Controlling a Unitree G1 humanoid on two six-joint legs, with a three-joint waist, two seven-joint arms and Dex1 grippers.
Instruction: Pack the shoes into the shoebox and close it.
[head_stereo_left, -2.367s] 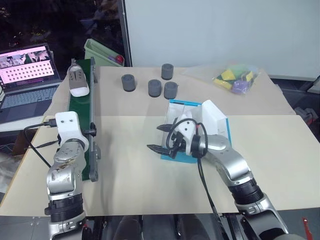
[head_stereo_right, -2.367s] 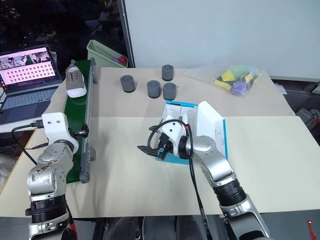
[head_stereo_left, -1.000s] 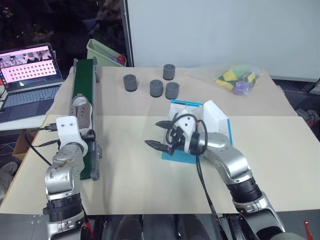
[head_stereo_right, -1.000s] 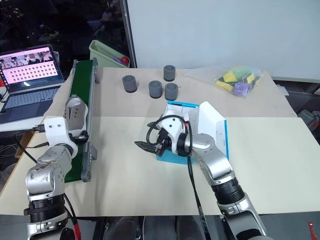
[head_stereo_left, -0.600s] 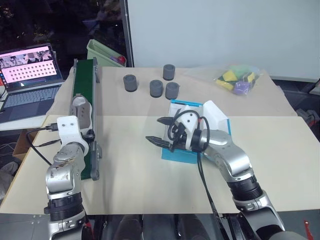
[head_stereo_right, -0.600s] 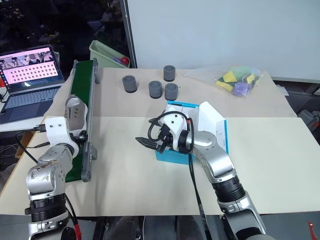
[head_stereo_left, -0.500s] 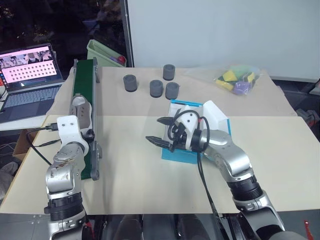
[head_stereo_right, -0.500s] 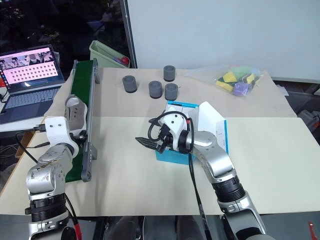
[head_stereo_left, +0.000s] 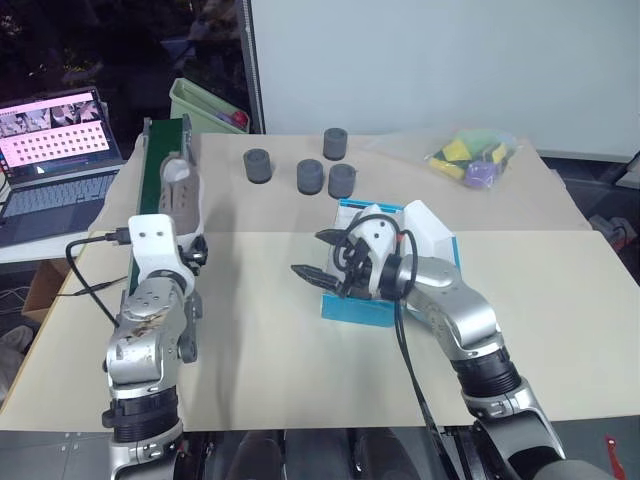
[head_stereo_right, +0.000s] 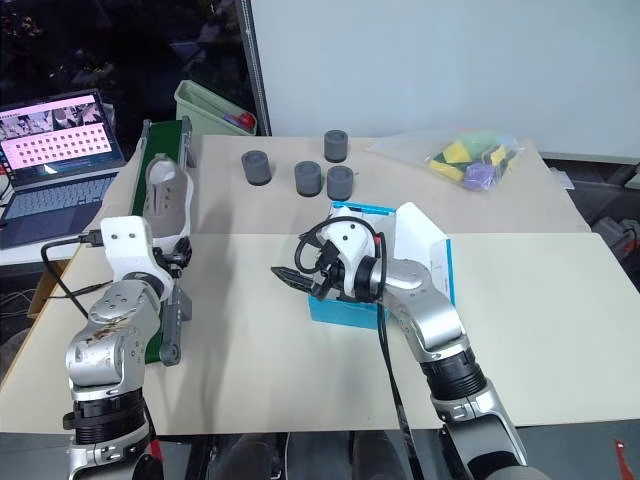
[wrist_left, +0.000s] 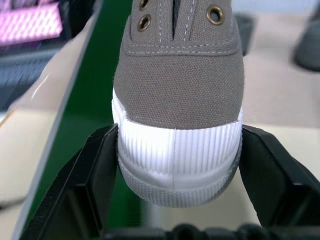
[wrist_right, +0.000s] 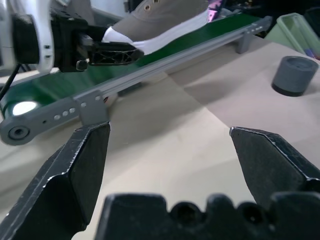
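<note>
Beige tabletop (head_stereo_left: 250, 330) | left gripper (wrist_left: 175, 165) clamps shoe (wrist_left: 177, 75) toe above conveyor (head_stereo_left: 155, 180), left of shoebox (head_stereo_left: 365, 310) | right gripper (wrist_right: 170, 155) wide, empty | carry level, lower toe-first.

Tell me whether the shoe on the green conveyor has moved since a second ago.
Yes. The shoe, clamped at its toe by the left tool, has lifted off the conveyor and now overhangs the belt's table-side edge.
</note>
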